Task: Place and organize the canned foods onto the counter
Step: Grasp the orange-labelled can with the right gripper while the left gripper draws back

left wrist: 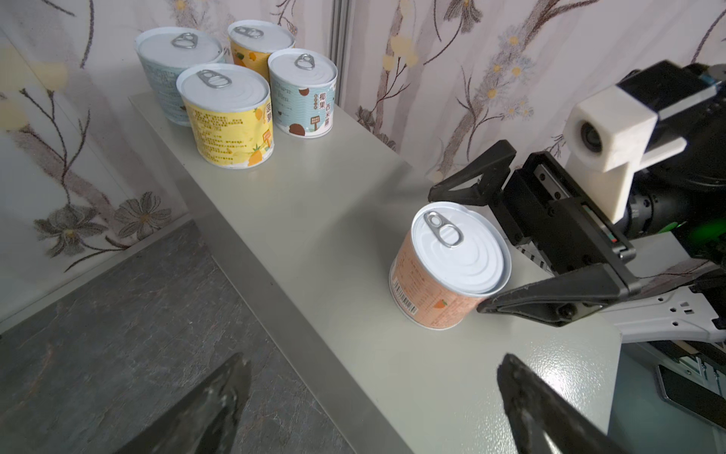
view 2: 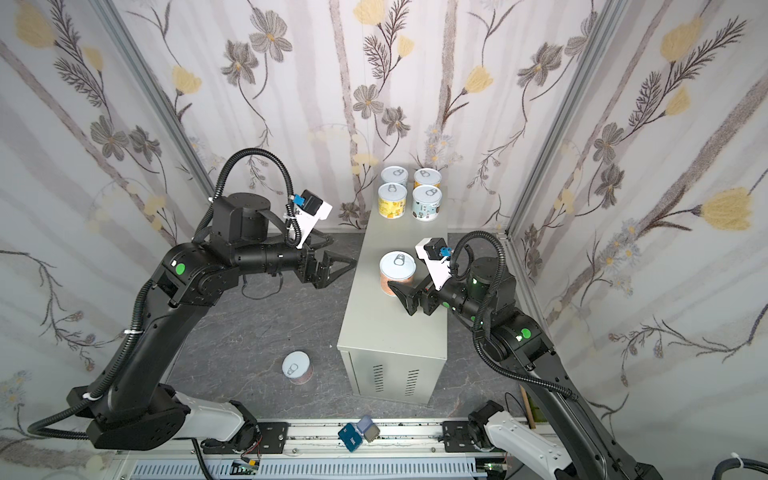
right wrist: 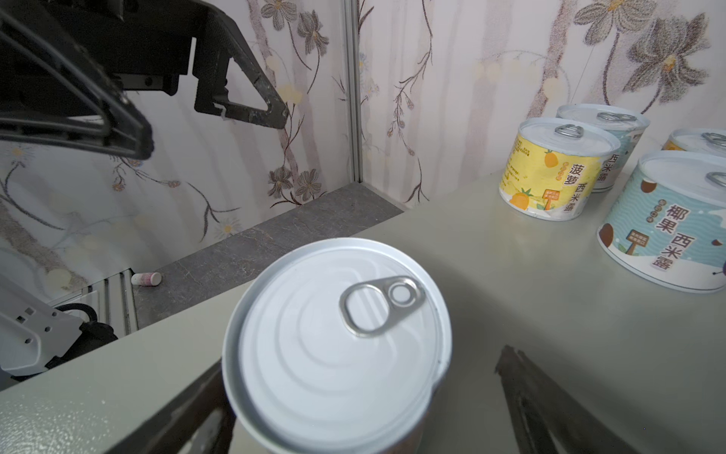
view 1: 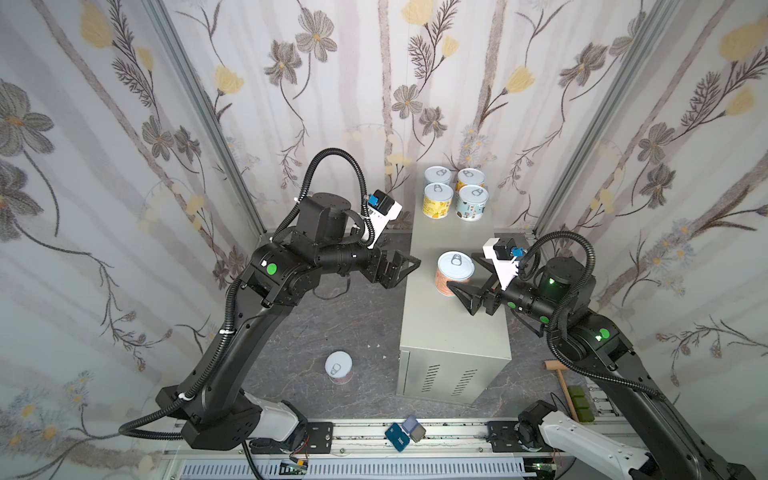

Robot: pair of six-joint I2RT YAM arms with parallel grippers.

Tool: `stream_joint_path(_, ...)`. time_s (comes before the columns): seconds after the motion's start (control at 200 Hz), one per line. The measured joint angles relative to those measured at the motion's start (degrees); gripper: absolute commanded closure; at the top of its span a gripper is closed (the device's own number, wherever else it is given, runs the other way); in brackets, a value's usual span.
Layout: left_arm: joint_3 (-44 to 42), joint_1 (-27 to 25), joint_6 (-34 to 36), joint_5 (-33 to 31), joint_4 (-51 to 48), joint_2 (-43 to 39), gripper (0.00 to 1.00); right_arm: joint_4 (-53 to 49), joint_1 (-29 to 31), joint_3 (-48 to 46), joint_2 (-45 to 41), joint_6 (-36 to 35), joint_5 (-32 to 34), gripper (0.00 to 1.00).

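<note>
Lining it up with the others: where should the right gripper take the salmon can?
Grip the salmon can by its round side wall below the lid rim, level from the right arm's side: it stands upright on the counter, inside the open right gripper.
</note>
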Motion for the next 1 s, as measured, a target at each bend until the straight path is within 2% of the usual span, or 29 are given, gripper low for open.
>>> stream_joint_path(0.215, -7.65, 2.19, -1.18, 0.28, 3.06, -4.98, 0.0, 2.34, 1.62, 1.03, 2.6, 0.46, 0.24, 0.02)
stream_joint_path(0.589, -16.57, 4.42, -1.7, 1.55, 7.48, -11.34, 0.0, 3.98, 3.3, 1.27, 3.61, 0.57, 4.81, 0.21)
stream_joint_path(0.674, -18.34, 4.79, -1.73, 1.46, 7.65, -12.68, 0.0, 4.13, 3.23, 1.27, 3.61, 0.57, 6.43, 0.22)
stream_joint_path(0.839, -20.92, 5.27, -1.95, 1.44, 8.31, -15.26, 0.0, 4.42, 2.16, 1.62, 4.31, 0.39, 9.05, 0.23)
stream_joint_path(1.004, -23.41, 5.75, -2.4, 1.27, 9.07, -16.85, 0.0, 6.84, -2.05, 2.14, 6.82, 0.44, 10.73, 0.23)
